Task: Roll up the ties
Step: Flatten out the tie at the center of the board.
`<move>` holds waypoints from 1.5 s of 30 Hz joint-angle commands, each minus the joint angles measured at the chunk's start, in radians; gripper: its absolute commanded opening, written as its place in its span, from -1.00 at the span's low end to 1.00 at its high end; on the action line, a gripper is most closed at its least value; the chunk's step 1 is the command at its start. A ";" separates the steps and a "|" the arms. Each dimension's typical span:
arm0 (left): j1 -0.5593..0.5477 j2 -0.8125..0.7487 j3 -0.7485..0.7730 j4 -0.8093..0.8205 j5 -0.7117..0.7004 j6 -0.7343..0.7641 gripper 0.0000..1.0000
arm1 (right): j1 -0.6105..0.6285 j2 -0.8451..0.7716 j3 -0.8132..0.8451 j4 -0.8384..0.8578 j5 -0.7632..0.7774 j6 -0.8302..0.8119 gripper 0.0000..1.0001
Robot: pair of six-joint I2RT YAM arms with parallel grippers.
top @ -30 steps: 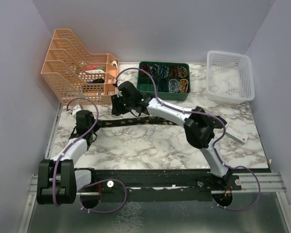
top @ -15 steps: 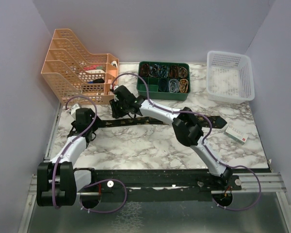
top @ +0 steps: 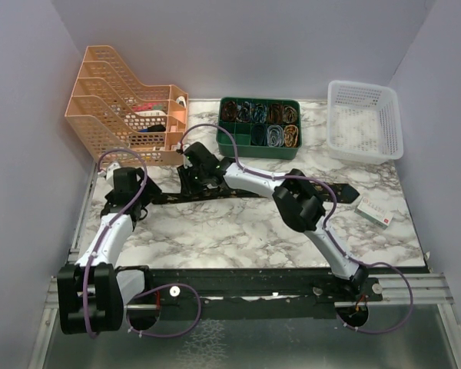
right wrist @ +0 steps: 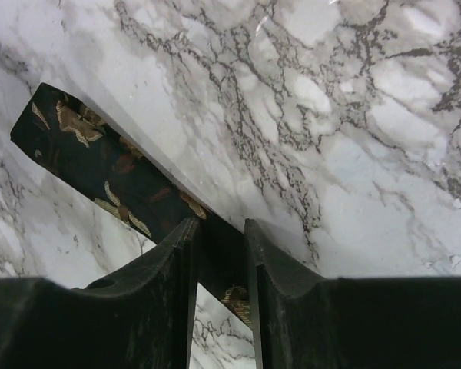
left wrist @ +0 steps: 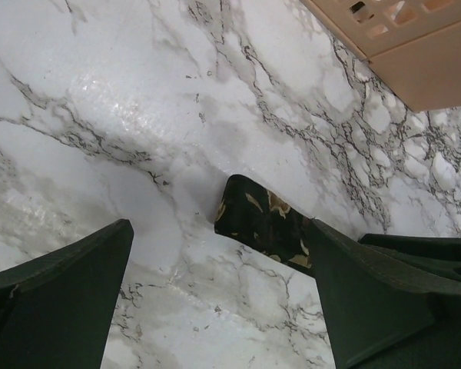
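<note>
1. The left gripper [left wrist: 219, 231] has its jaws wide apart and holds nothing.
2. The narrow end of the tie [left wrist: 265, 223] lies flat on the worktop [left wrist: 138, 92] between these jaws. It is close to the finger on the right of the wrist view and passes behind it, and it is well apart from the other finger.
3. The right gripper [right wrist: 217, 231] has its jaws almost closed, over the tie band without pinching it.
4. Ahead of the right jaws the tie runs over the worktop to its end.
5. An orange rack [left wrist: 415, 46] stands beyond the left jaws.
</note>
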 commanded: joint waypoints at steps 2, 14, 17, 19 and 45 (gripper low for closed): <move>0.031 0.016 0.003 -0.007 0.123 0.049 0.92 | 0.009 -0.040 -0.067 -0.024 -0.068 -0.008 -0.31; 0.045 -0.014 -0.019 0.072 0.170 0.171 0.92 | -0.027 -0.190 0.035 -0.098 0.008 -0.092 -0.22; 0.045 -0.052 -0.065 0.132 0.131 0.165 0.91 | -0.045 -0.262 -0.097 -0.014 -0.002 -0.070 -0.22; 0.045 -0.061 -0.087 0.175 0.125 0.159 0.88 | -0.052 -0.283 -0.170 0.043 -0.041 -0.044 -0.23; 0.045 -0.055 -0.050 0.163 0.190 0.160 0.84 | -0.248 -0.767 -0.613 0.053 0.154 0.003 -0.25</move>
